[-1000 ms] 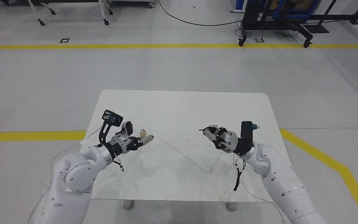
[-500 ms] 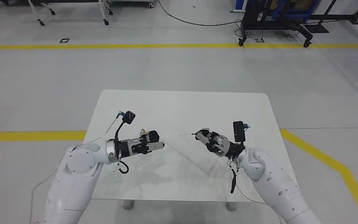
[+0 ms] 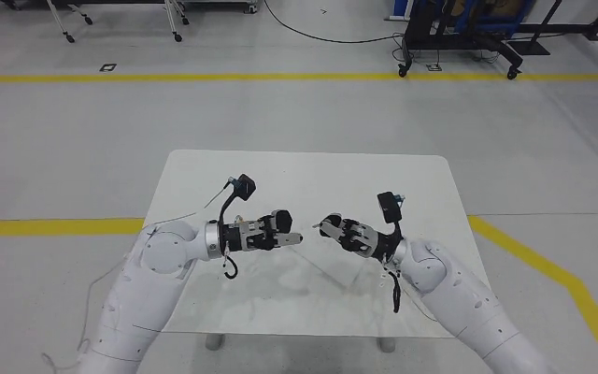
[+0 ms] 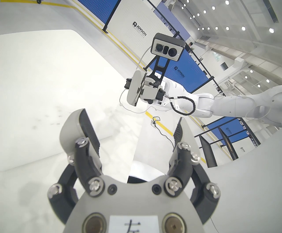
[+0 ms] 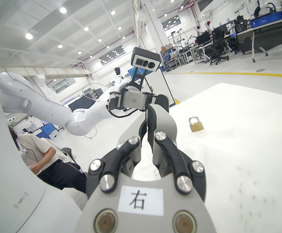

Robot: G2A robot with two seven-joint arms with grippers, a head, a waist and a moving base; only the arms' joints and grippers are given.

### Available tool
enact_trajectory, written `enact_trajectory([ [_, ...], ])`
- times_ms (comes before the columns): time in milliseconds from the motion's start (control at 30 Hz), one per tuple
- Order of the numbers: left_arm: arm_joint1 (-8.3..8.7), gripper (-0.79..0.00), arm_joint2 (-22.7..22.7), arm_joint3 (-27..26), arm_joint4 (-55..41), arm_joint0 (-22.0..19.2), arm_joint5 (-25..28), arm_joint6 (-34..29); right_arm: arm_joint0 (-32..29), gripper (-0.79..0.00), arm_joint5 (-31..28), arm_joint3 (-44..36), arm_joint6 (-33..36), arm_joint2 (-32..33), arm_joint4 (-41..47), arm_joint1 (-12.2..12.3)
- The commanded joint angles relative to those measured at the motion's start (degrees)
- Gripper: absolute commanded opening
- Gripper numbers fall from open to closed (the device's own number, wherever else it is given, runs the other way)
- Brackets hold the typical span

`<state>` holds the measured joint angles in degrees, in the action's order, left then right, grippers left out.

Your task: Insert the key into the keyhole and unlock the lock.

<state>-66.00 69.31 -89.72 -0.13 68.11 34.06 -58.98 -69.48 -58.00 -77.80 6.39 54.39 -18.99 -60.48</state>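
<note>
With your left pincer (image 4: 131,118) spread wide and empty, your right pincer (image 5: 148,114) pressed shut, on the key or not you could not tell, and the padlock (image 5: 195,124) resting unheld on the tabletop (image 5: 231,136), any insertion push risked sliding it away.

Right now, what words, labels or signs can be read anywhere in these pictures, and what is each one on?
"左": left wrist sticker, white, under the camera.
"右": right wrist sticker, white, under the camera.
Partition panels: a company name, which I won't repeat.
Padlock: any marking is too small to read.
</note>
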Motion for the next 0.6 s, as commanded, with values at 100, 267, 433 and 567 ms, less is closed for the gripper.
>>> enact_trajectory([
  [100,-0.13,-0.520,-1.8,0.3,1.6,-1.0,-0.6,1.9,1.4,-0.785,0.0,0.4,2.8,-1.7,2.8,0.4],
  [267,-0.35,-0.557,-4.0,0.4,3.5,-2.1,-0.5,3.6,1.9,-0.785,0.0,0.2,3.0,-2.4,3.9,0.8],
  [433,-0.43,-0.554,-5.5,0.8,3.0,-2.9,-0.2,4.1,2.0,-0.785,0.0,0.0,2.6,-2.6,4.1,1.2],
  [567,-0.39,-0.597,-6.1,1.1,2.4,-3.3,-0.1,4.4,2.1,-0.785,0.0,-0.1,2.3,-3.1,3.8,1.4],
])
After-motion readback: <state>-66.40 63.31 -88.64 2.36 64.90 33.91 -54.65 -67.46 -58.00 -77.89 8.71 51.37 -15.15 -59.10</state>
